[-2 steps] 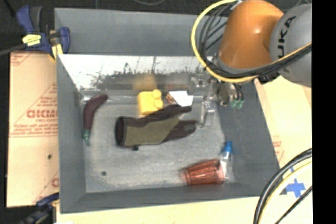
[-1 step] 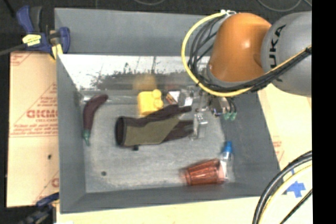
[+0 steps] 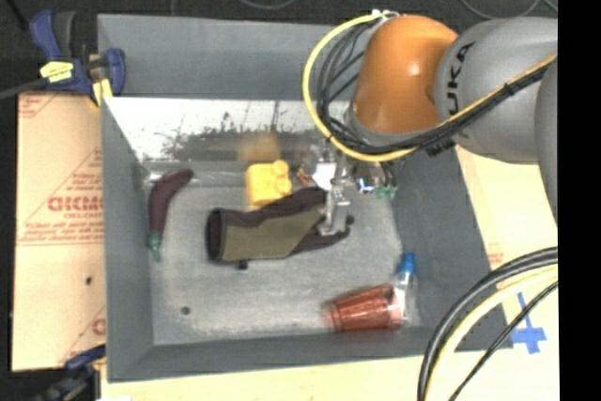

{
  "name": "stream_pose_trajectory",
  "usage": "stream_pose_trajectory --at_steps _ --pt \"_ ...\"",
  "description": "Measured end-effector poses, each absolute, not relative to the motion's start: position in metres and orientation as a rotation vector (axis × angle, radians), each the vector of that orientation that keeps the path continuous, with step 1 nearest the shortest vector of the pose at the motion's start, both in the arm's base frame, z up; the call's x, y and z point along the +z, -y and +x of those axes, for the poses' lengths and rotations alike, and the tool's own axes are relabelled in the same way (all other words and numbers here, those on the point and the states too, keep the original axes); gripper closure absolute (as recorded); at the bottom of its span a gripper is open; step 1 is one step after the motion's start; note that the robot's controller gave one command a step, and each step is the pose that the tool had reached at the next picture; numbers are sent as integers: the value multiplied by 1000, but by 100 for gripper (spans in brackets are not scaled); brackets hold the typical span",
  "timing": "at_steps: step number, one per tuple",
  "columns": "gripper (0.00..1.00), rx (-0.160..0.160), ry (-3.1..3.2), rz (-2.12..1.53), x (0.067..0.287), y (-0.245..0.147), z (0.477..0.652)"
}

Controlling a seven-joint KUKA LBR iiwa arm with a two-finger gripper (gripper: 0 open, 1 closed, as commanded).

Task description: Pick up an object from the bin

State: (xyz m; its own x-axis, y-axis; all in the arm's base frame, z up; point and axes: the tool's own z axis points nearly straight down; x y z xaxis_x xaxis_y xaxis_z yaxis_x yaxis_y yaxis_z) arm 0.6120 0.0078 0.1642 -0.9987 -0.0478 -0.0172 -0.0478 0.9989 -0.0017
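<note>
– Pincer [image 3: 335, 205] first: where does it stand?
– Down on the right end of the dark olive sock [image 3: 263, 238], which lies mid-bin [image 3: 263, 300], just beside the yellow block [image 3: 267, 181]. Released or clenched, I cannot tell from this angle.
– How would you do the grab well?
– My judgement: bite a fold of cloth rather than scrape the floor, and keep off the block. Then lift straight up so the limp sock hangs free of the walls. If only an edge is caught, it may slip.
– Anything in the way?
– No. The red translucent cup [image 3: 362, 310] and the blue-capped bottle [image 3: 404, 280] lie well apart, by the near right corner.
– Any writing?
– "UKA" of the maker's name on the grey arm [image 3: 457, 80]. Nothing readable on the bin's things.
</note>
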Motion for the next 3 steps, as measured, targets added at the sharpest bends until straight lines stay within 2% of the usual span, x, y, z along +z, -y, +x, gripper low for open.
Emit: stream_pose_trajectory --at_steps 1,2,3 --pt "100 -1 -3127 -266 84 -46 574" --pt "100 -1 -3127 -267 84 -46 574" --pt "100 -2 -3123 -264 222 -49 571"
